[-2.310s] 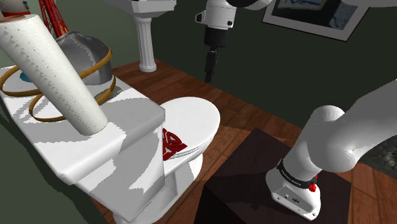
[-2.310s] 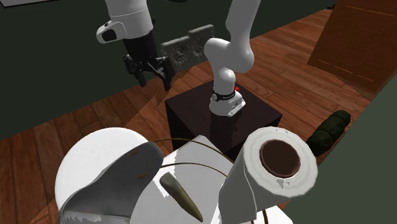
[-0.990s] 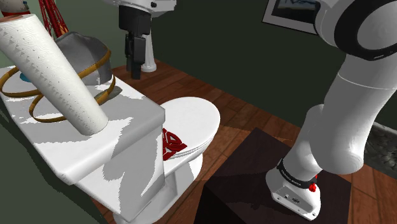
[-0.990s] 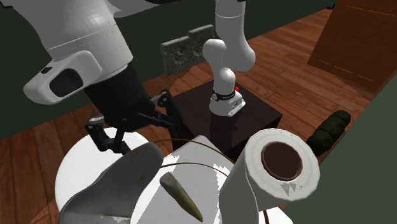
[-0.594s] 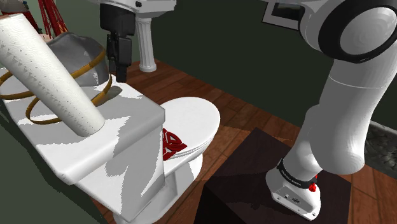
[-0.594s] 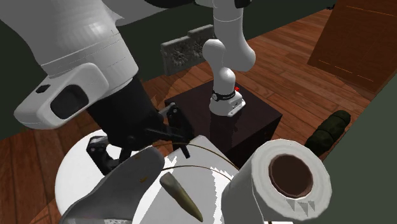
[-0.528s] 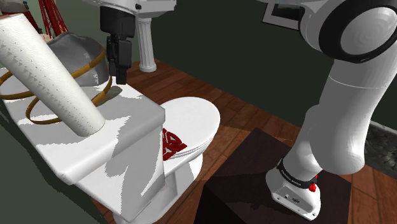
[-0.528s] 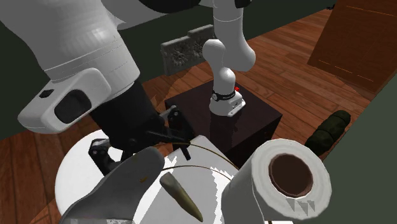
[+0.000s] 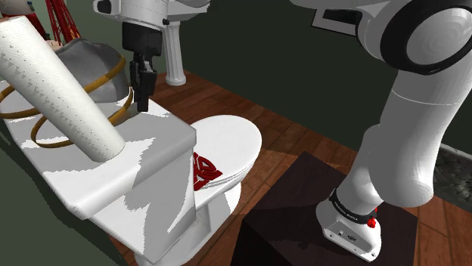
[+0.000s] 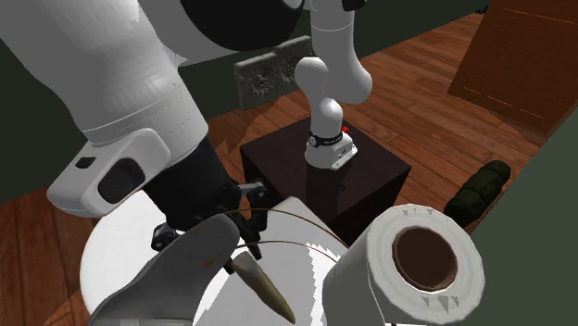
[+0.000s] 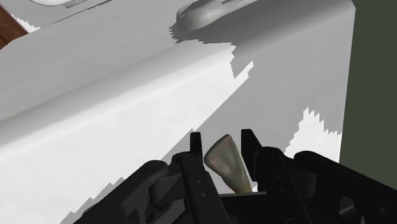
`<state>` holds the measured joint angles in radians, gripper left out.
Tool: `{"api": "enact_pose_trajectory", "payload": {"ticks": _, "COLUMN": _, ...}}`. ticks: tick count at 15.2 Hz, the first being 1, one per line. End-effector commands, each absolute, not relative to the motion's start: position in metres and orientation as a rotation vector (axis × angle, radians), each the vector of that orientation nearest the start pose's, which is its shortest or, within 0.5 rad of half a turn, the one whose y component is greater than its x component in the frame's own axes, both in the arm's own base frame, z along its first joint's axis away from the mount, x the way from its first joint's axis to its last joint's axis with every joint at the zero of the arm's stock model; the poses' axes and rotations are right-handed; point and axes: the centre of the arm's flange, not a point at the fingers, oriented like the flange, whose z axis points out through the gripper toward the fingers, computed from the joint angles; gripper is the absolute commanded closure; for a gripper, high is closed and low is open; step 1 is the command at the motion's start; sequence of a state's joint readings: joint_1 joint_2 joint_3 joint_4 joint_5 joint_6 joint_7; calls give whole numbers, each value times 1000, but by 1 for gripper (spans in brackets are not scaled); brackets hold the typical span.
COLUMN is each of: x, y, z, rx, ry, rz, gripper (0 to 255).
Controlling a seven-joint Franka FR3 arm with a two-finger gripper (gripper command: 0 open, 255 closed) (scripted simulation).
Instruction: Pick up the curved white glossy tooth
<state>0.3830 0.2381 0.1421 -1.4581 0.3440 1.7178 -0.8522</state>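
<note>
Shoulder view: we note the gripper (image 9: pixel 141 97) pointing straight down over the far end of the white tank lid (image 9: pixel 98 177), at about eleven o'clock in the frame. A big paper roll (image 9: pixel 64 91) lies slanted at its eight o'clock. A grey dome (image 9: pixel 94 60) circled by brass hoops (image 9: pixel 113 75) sits just beside it at ten o'clock, and the toilet seat (image 9: pixel 231 143) is well apart at four o'clock. Second exterior view: the tooth (image 10: pixel 260 287) lies on the tank lid at six o'clock in the frame. It looks tan-olive here rather than white, a curved cone with its point toward five o'clock. The black hand is over its blunt end, the grey dome overlaps at nine o'clock of it, a hoop arcs past at twelve, and the paper roll stands near at three. Wrist view: the fingers (image 11: pixel 196 156) stand apart with the tooth's broad end between them, close on both sides. We read the claw as open, not yet clamped. Our judgement: the piece is small, light, rigid and glossy, so slippery, and its taper may squirt it out of a pinch. We would take it across the thick end, low down. The hoop and dome crowd one finger's side, and a nudge there could shift them or roll the tooth.
</note>
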Motion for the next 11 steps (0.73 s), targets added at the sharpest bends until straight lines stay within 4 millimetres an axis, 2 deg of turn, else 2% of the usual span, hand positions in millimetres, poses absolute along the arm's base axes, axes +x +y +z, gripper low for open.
{"api": "enact_pose_trajectory", "payload": {"ticks": 1, "x": 540, "y": 338, "z": 557, "rx": -2186, "ry": -1707, "rz": -118, "gripper": 255}}
{"api": "enact_pose_trajectory", "payload": {"ticks": 7, "x": 539, "y": 338, "z": 557, "rx": -2186, "ry": -1707, "rz": -118, "gripper": 255}}
{"api": "enact_pose_trajectory", "payload": {"ticks": 11, "x": 539, "y": 338, "z": 578, "rx": -2186, "ry": -1707, "rz": -118, "gripper": 255}}
